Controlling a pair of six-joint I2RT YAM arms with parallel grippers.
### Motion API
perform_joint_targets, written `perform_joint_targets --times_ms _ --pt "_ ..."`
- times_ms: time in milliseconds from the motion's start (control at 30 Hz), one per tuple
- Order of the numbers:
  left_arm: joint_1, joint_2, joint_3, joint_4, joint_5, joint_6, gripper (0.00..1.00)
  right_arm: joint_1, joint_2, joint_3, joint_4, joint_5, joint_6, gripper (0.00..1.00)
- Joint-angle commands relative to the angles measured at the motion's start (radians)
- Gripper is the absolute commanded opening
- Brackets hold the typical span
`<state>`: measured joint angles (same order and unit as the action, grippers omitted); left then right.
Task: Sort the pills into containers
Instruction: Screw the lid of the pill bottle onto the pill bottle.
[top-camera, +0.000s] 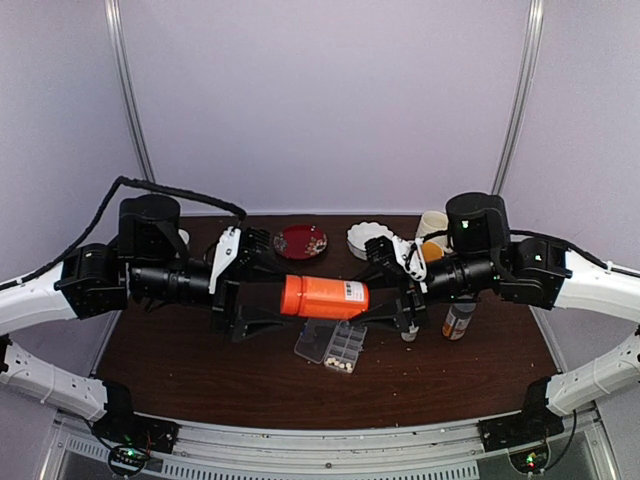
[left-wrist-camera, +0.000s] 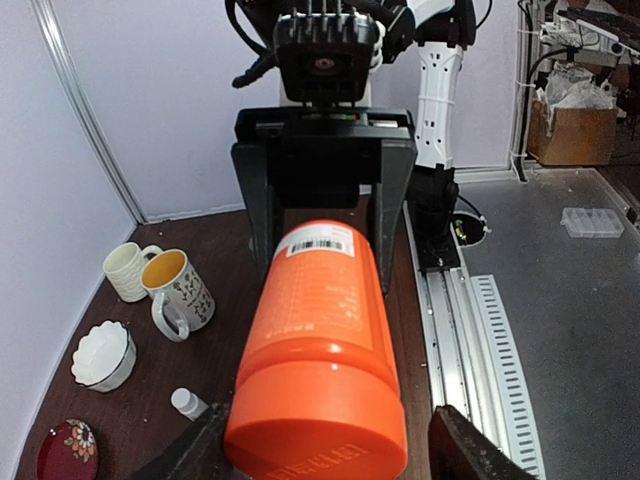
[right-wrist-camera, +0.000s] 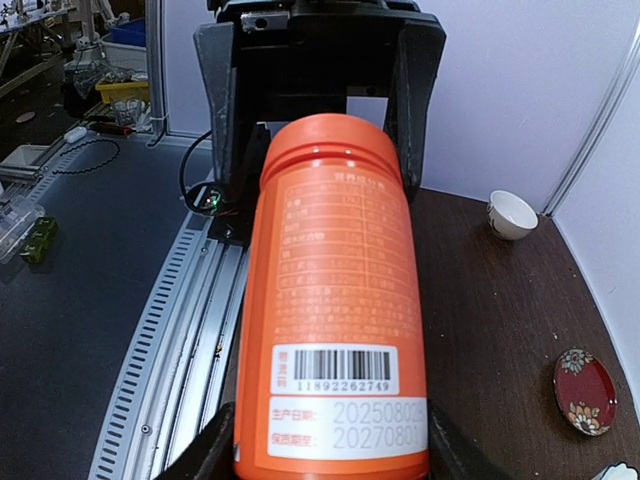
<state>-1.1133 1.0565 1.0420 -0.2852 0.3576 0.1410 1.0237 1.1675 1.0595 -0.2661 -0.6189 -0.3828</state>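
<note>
Right gripper (right-wrist-camera: 325, 455): pinching the base of the orange bottle (top-camera: 325, 297), held level above the bench (top-camera: 200, 370).
Left gripper (left-wrist-camera: 318, 455): spread around the cap (left-wrist-camera: 315, 420), seemingly not yet clamped.
Pills (top-camera: 338, 364): a few at the near end of the open pill box (top-camera: 335, 343), right below.
Risk: a lopsided grip on the cap twists the bottle loose onto the box. Uncapped while level, it spills.

Pale, lavender-tinted wall panels (top-camera: 320, 100) close in the booth, meeting at thin metal posts (top-camera: 130, 100) in the back corners. The desk (top-camera: 200, 380) is dark brown wood under even light. Past its edge lies grey floor (left-wrist-camera: 560, 330), with a cardboard box (left-wrist-camera: 570, 135) against the wall.
</note>
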Motion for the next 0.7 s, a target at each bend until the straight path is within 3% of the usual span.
perform_joint_targets --times_ms 0,167,300,433,667 --pt "0.004 0.015 0.018 0.040 0.018 0.019 0.63 0.006 0.004 0.034 0.018 0.018 0.002 0.00" --pt "0.005 0.021 0.016 0.036 0.019 0.031 0.57 0.006 0.006 0.033 0.029 0.007 0.009 0.00" --pt "0.005 0.023 0.014 0.034 0.023 0.044 0.39 0.005 0.006 0.027 0.040 -0.001 0.017 0.00" --pt "0.005 0.022 0.005 0.035 0.023 0.077 0.30 0.006 0.011 0.028 0.039 -0.021 0.028 0.00" --pt "0.004 0.003 -0.037 0.076 0.052 0.253 0.14 -0.016 0.041 0.057 0.030 -0.140 0.076 0.00"
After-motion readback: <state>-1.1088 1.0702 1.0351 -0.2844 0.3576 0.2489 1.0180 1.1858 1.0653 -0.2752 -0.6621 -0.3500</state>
